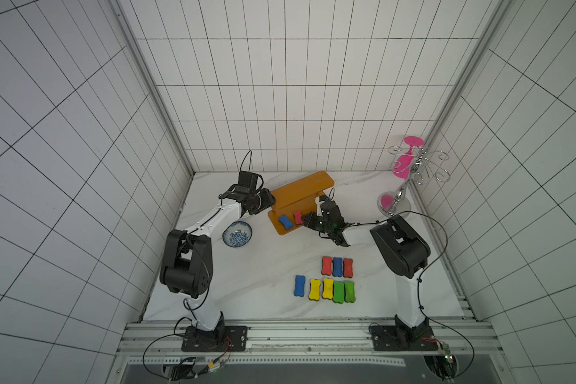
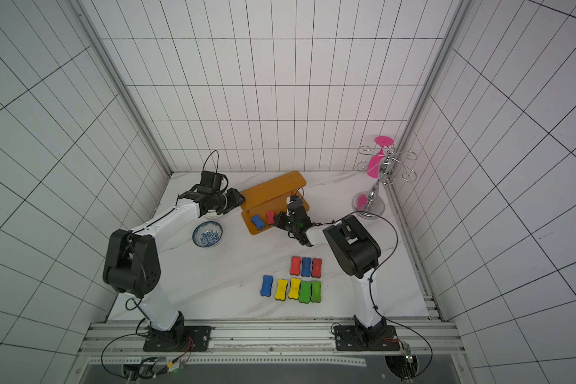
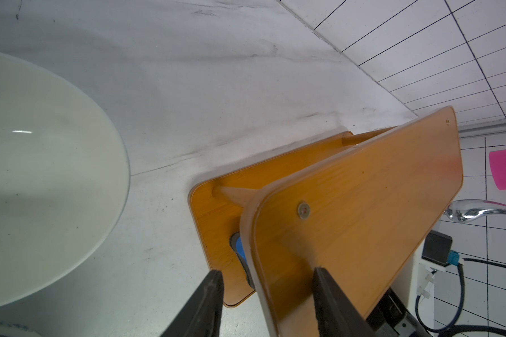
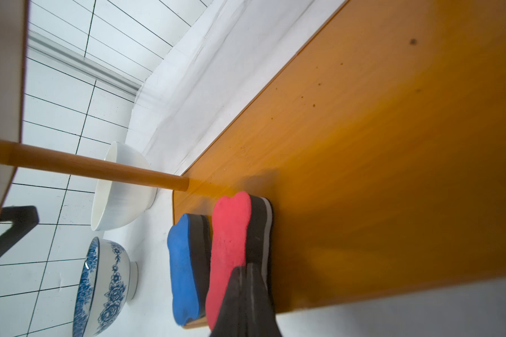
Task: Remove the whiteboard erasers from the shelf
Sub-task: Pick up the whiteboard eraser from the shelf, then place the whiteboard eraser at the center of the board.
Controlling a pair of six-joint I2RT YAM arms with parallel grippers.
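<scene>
White marble-veined tabletop (image 1: 246,292) inside grid-tiled walls. A glazed blue-and-white floral bowl (image 1: 237,234) sits left of the shelf (image 1: 301,188), two rounded wood-grain boards on round posts. The left gripper (image 3: 266,271) straddles the end of the upper board (image 3: 362,204), one finger on its top face; whether it pinches, I cannot tell. On the lower board (image 4: 392,146) lie a blue eraser (image 1: 284,222) and, beside it, a red eraser (image 1: 298,217), bone-shaped foam over dark felt. The right gripper (image 4: 243,271), fingers pressed together, sits at the red one's near end. Eight more erasers (image 1: 328,288) lie in two rows on the marble.
</scene>
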